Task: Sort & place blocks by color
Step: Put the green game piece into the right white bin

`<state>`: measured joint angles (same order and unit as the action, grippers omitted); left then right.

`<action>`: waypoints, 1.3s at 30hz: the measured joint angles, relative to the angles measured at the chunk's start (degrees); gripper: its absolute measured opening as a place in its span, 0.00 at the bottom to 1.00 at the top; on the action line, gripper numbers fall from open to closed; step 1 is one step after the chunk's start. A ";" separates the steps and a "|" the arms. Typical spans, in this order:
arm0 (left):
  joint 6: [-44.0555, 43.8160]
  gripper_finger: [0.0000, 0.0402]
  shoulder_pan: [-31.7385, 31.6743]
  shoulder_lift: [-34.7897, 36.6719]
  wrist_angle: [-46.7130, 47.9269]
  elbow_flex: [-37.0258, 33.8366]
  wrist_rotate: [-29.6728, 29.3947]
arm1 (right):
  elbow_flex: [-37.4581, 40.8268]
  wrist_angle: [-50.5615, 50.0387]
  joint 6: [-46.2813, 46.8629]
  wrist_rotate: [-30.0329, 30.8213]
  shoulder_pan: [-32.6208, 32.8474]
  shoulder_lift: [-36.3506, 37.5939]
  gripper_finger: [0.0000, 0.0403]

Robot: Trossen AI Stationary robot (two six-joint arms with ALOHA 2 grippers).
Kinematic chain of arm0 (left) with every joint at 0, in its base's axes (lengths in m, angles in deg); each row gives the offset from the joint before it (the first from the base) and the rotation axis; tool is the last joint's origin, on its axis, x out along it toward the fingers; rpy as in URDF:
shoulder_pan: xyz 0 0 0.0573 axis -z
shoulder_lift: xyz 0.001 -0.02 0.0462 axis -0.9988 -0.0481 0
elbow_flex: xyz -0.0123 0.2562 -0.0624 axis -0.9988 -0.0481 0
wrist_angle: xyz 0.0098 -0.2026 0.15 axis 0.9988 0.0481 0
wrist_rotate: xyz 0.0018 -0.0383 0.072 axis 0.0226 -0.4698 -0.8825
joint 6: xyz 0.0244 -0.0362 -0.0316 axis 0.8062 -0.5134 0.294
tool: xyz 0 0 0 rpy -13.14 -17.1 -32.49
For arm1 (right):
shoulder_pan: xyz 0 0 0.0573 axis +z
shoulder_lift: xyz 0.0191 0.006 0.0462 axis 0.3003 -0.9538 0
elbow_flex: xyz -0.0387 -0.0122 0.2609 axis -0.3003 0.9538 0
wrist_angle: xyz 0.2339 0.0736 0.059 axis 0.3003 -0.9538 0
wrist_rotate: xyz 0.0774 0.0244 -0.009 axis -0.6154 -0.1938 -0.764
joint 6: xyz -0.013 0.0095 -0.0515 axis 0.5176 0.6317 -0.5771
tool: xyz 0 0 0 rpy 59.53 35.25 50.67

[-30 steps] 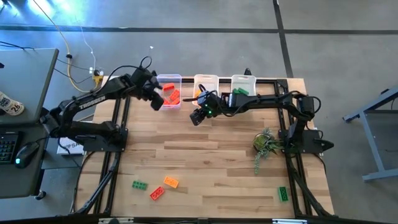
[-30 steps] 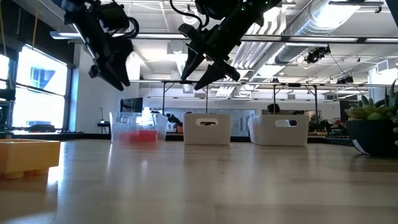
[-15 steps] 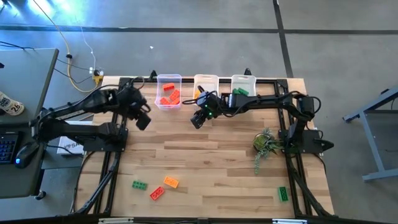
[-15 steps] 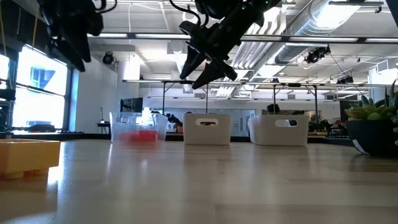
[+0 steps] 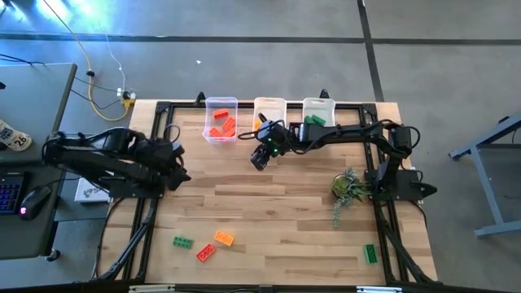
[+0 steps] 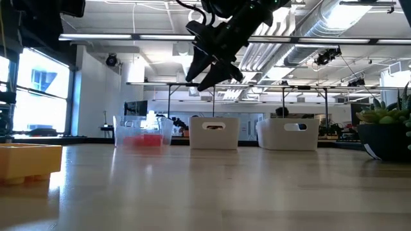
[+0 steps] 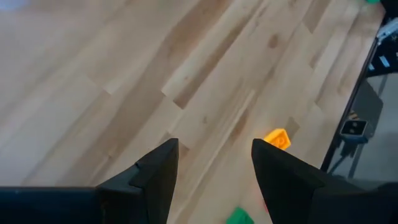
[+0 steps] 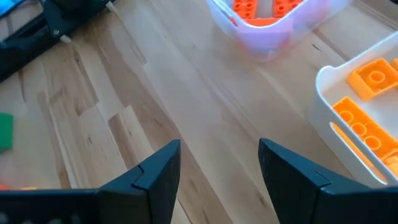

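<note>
Wood table (image 5: pixel 277 203) | L gripper (image 5: pixel 174 167) spread, empty, far side of orange block (image 5: pixel 224 238) | I'd drop straight over it, straddle before pinching | R gripper (image 5: pixel 259 157) spread, empty, much farther beyond.

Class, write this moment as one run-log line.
left gripper: open, empty, over table's left side | right gripper: open, empty, near bins | loose blocks: green, red, orange, green

open-plan lab: exposed ceiling ducts (image 6: pixel 347 25), rows of workbenches (image 6: pixel 302 90) behind.

3 bins (image 5: pixel 221 104), 4 loose blocks (image 5: pixel 223 238) on the table (image 5: pixel 285 212), 1 plant sprig (image 5: pixel 348 187)
</note>
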<state>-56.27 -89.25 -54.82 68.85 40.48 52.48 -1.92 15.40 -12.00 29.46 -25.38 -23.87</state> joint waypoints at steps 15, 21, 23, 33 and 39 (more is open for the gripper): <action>-8.33 0.48 23.62 -5.04 -0.67 -4.48 -0.54 | 0.13 -3.71 -2.89 0.06 3.43 0.00 0.50; -13.91 0.48 30.67 -6.68 -0.83 -4.48 -0.54 | 0.15 -3.95 -2.92 0.08 4.58 0.00 0.50; -15.96 0.48 32.90 -7.29 -1.19 -4.48 -0.73 | 0.13 -3.95 -2.92 0.08 4.84 0.00 0.50; -25.29 0.48 41.63 -11.91 -8.33 -4.48 -1.32 | 0.14 -3.95 -2.92 0.08 5.07 0.00 0.50; -31.56 0.48 44.31 -14.74 -8.21 -4.48 1.82 | 0.15 -4.12 -2.93 0.10 5.07 0.00 0.50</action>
<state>-87.84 -44.94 -69.56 60.65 36.00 54.30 -1.77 11.28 -14.93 29.56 -20.31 -23.87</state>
